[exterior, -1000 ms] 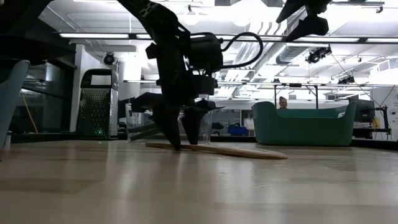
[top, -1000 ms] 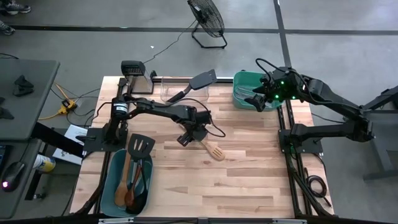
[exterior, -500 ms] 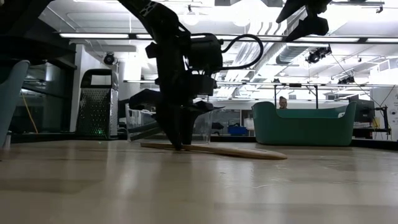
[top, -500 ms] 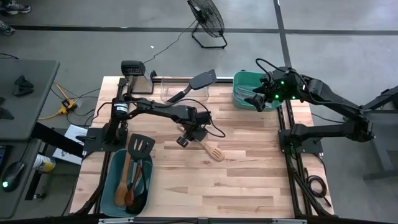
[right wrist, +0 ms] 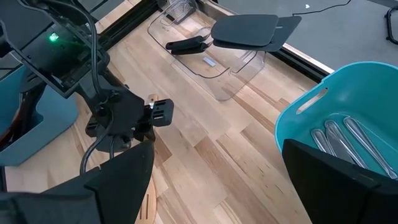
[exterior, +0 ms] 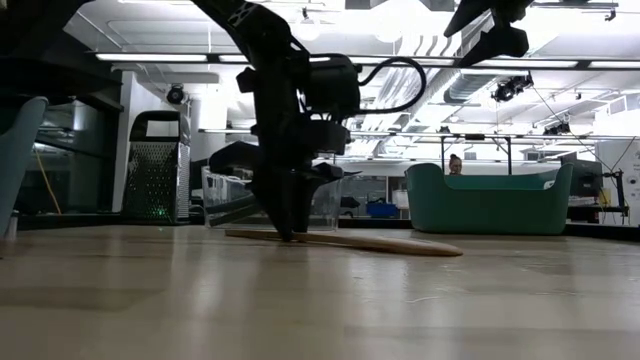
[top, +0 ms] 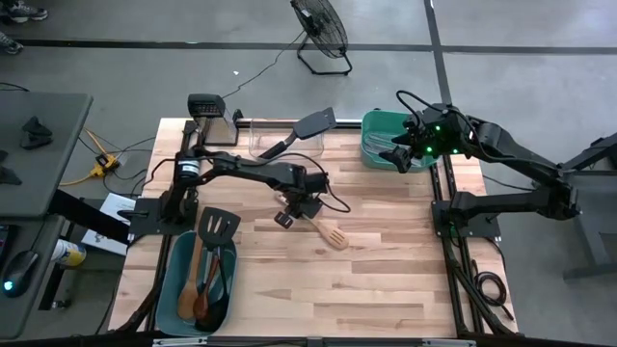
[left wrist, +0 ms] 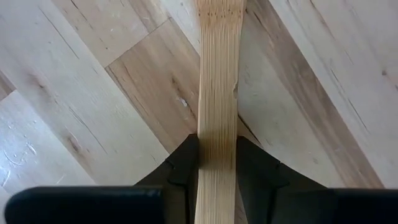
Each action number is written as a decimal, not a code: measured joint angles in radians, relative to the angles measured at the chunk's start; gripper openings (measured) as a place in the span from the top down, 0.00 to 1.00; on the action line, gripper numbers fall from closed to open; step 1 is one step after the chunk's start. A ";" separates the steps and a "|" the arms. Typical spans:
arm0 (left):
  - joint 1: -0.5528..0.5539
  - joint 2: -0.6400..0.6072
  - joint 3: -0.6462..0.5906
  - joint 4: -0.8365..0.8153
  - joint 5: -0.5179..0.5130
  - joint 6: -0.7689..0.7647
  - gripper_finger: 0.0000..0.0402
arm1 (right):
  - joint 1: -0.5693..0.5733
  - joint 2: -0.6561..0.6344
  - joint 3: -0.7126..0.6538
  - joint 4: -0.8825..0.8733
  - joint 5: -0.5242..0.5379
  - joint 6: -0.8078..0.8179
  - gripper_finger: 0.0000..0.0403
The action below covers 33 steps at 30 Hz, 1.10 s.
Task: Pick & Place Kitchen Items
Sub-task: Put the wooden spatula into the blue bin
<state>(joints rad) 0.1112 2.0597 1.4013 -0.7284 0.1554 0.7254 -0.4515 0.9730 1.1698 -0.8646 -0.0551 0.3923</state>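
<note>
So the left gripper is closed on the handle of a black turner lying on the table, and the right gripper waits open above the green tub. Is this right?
Not a black turner: the left gripper is closed on the handle of a wooden slotted spatula, as the left wrist view shows. The rest holds: it lies on the table, and the right gripper waits open above the green tub.

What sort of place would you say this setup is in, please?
Probably a robotics lab or workshop, not a kitchen: a wooden table with two mounted arms, a concrete floor with a standing fan, and open ceiling strip lights.
</note>
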 joint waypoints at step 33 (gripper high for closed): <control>0.063 0.004 0.504 -0.540 -0.049 -0.005 0.81 | 0.000 0.000 0.000 -0.001 0.000 -0.028 0.13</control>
<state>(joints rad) 0.1744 2.0642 1.9056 -1.2680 0.1066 0.7206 -0.4519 0.9730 1.1698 -0.8658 -0.0547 0.3645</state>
